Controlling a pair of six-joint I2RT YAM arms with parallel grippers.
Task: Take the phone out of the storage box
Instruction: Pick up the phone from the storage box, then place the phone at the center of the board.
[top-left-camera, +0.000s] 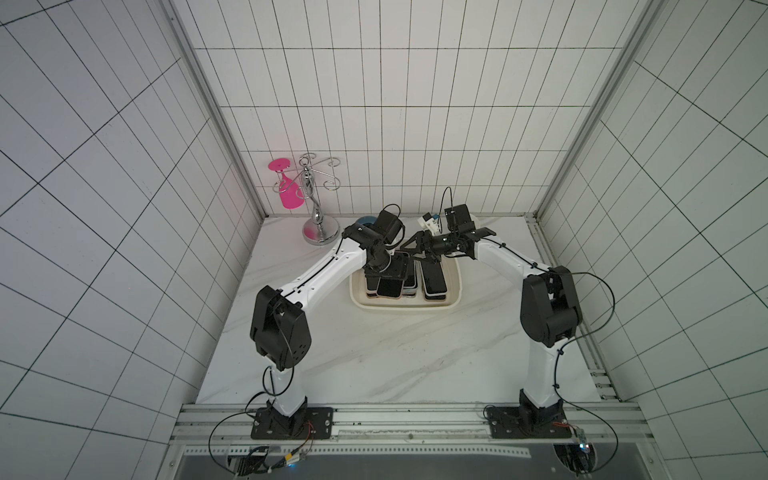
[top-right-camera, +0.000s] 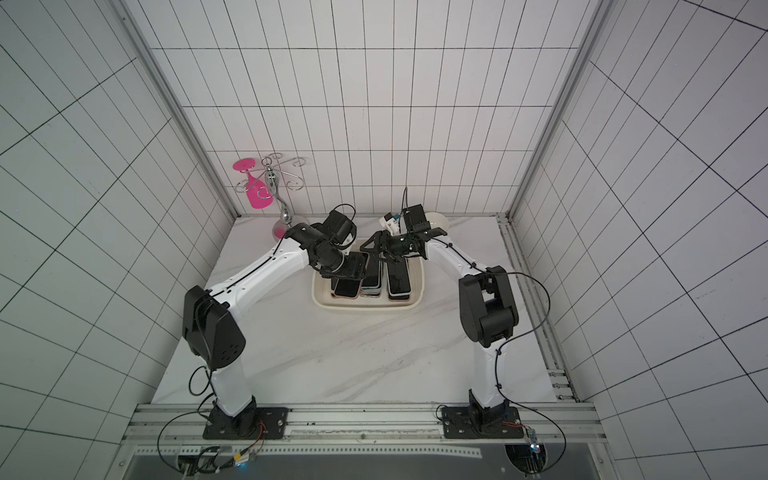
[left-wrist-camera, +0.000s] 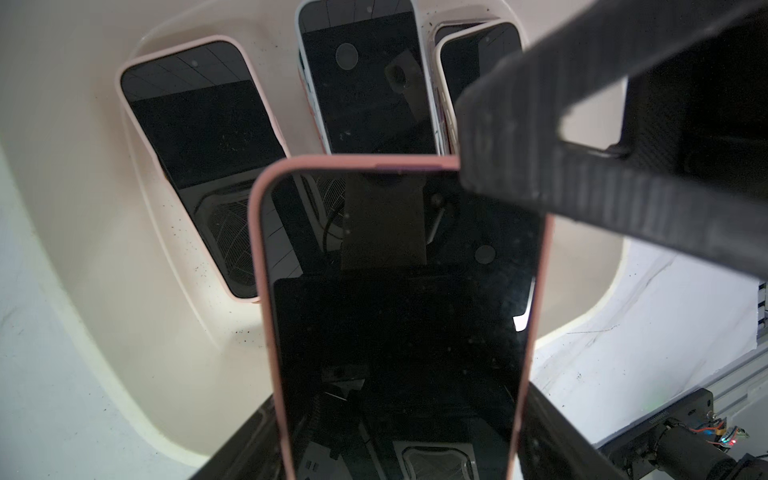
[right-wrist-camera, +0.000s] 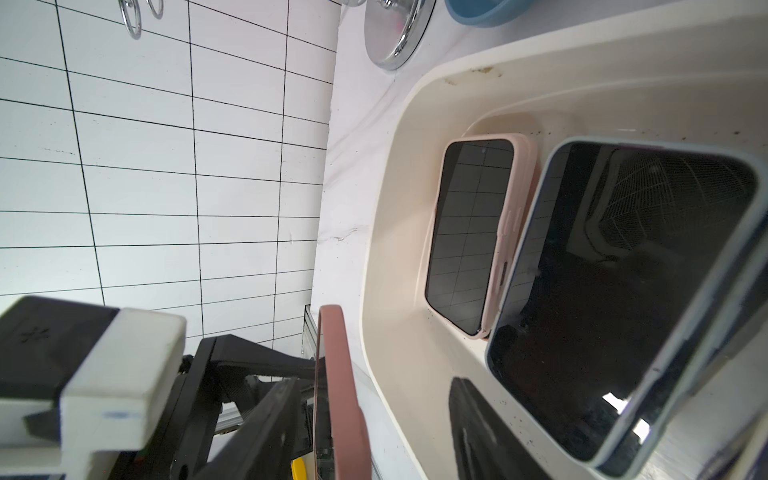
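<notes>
The cream storage box (top-left-camera: 455, 291) (top-right-camera: 417, 291) sits at the back middle of the table with several dark-screened phones lying in it. My left gripper (left-wrist-camera: 399, 436) (top-left-camera: 384, 272) is shut on a pink-cased phone (left-wrist-camera: 395, 311) (top-right-camera: 357, 264), gripping its long sides and holding it up above the box. My right gripper (right-wrist-camera: 378, 380) (top-left-camera: 415, 249) reaches in from the right and straddles the far end of that phone (right-wrist-camera: 336, 374). It is open: one finger lies close to the screen side and the other stands well off the back.
In the box lie a pink-cased phone (left-wrist-camera: 199, 137), a white-cased one (left-wrist-camera: 361, 83) and a blue-cased one (right-wrist-camera: 623, 291). A chrome glass rack (top-left-camera: 318, 208) with a pink glass (top-left-camera: 286, 191) stands back left. A blue bowl (right-wrist-camera: 482, 10) and a white bowl (top-right-camera: 436, 220) sit behind the box.
</notes>
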